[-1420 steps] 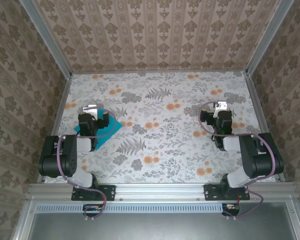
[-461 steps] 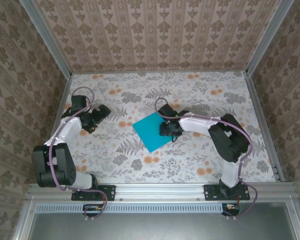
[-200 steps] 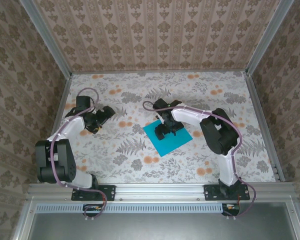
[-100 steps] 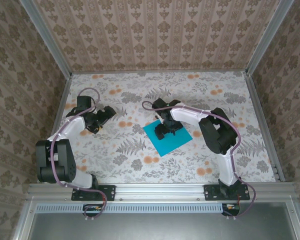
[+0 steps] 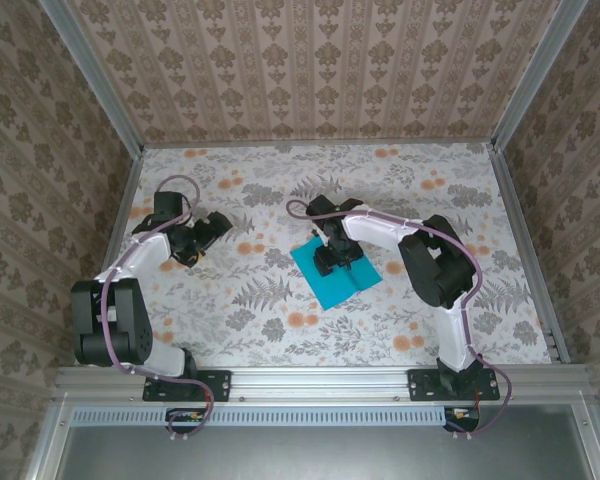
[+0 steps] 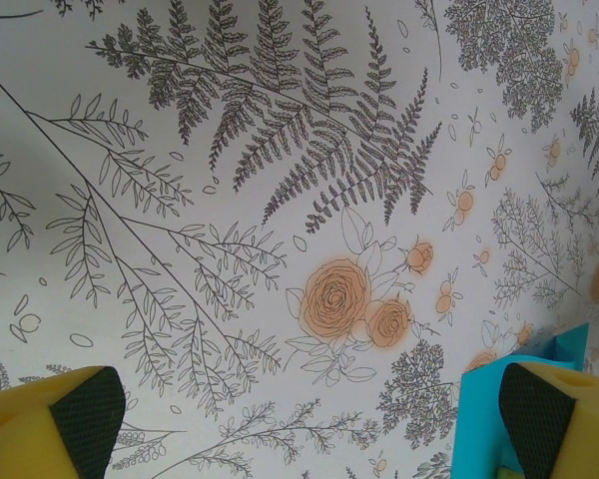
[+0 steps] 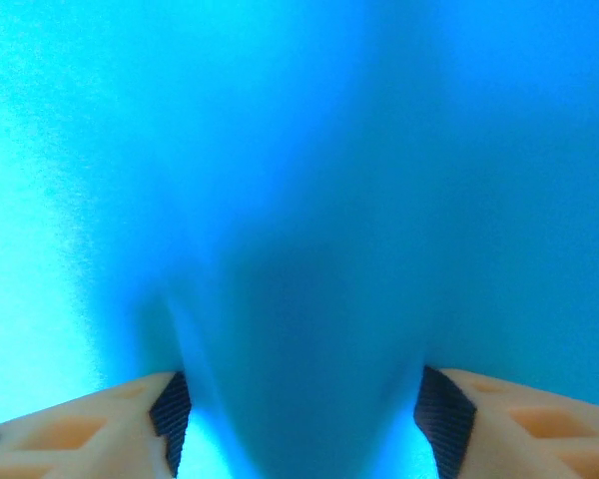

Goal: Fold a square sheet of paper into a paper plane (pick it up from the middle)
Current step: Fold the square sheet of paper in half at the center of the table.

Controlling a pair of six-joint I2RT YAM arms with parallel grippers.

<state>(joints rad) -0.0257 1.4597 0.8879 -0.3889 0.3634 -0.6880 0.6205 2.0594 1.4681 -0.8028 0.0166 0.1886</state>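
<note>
The teal square sheet of paper lies on the flowered table, a little right of centre. My right gripper points down onto its middle. In the right wrist view the jaws of the right gripper stand partly closed, both pads touch the paper, and it bulges up as a soft ridge between them. My left gripper hovers over the left side of the table, wide open with nothing in it. Between the pads of the left gripper I see bare tablecloth. A corner of the paper shows beside its right finger.
Patterned walls with metal rails close the table in at the left, back and right. The flowered cloth in front of the paper is bare. The arm bases sit at the near edge.
My right gripper's jaws have come closer together on the paper, which has bunched narrower and humped up between them. The left arm has shifted a little.
</note>
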